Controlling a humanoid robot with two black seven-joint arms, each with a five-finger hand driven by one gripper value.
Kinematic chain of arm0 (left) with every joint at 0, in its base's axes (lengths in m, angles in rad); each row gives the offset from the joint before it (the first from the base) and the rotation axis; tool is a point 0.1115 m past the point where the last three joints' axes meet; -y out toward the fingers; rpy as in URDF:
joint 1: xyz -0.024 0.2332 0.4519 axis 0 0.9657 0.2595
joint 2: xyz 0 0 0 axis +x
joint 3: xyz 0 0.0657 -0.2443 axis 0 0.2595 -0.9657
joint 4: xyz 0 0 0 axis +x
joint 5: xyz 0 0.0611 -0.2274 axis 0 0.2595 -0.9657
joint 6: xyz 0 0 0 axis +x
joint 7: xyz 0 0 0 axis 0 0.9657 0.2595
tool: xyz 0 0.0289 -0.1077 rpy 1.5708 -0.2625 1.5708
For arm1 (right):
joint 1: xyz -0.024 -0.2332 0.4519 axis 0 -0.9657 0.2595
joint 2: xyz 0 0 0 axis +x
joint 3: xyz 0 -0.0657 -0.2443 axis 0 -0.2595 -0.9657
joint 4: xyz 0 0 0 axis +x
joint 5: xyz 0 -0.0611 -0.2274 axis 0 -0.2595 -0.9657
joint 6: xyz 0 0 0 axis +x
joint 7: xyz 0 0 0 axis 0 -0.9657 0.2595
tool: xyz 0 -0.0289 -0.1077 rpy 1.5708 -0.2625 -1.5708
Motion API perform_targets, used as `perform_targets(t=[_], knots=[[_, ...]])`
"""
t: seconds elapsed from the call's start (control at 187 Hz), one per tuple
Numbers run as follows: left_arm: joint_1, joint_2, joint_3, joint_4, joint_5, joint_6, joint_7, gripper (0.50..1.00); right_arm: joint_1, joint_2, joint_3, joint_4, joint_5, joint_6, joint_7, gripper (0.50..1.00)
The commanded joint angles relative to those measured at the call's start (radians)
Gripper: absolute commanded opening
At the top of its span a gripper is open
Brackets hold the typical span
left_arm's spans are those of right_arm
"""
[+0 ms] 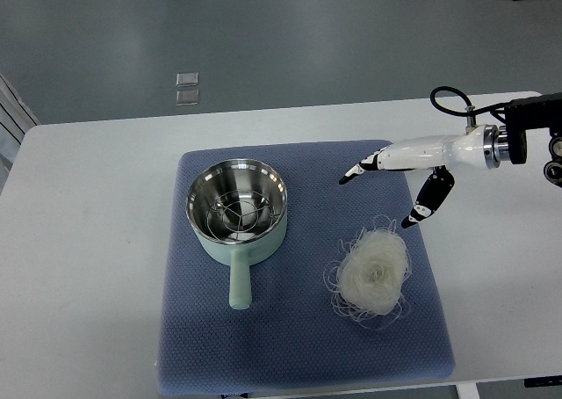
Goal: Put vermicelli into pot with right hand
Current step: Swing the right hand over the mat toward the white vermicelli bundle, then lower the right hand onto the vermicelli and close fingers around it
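Observation:
A pale, round nest of vermicelli (373,274) lies on the right half of a blue mat (299,346). A mint-green pot (237,210) with a steel inside and a wire rack stands on the mat's left half, its handle pointing toward me. My right hand (386,194) reaches in from the right edge and hovers just above and beyond the vermicelli. Its white fingers with black tips (351,173) are spread and hold nothing. No left arm shows.
The mat lies on a white table (88,267). Beyond the table's far edge is grey floor with two small square markers (187,88). A black cable (450,100) loops over the right wrist.

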Motion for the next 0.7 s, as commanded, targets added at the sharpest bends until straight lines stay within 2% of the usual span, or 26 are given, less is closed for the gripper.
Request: perform_targets(t=[0.0, 0.46, 0.695], knots=[[0.0, 0.0, 0.0, 0.0, 0.0, 0.0, 0.0, 1.0, -0.031, -0.006, -0.014, 0.003, -0.008, -0.004, 0.0, 0.928], [-0.003, 0.0, 0.0, 0.0, 0.0, 0.0, 0.0, 1.0, -0.126, -0.004, -0.02, 0.032, -0.051, -0.006, 0.014, 0.926], [-0.005, 0.0, 0.002, 0.0, 0.0, 0.0, 0.0, 1.0, -0.153, 0.029, -0.022, 0.036, -0.062, -0.006, 0.023, 0.926]])
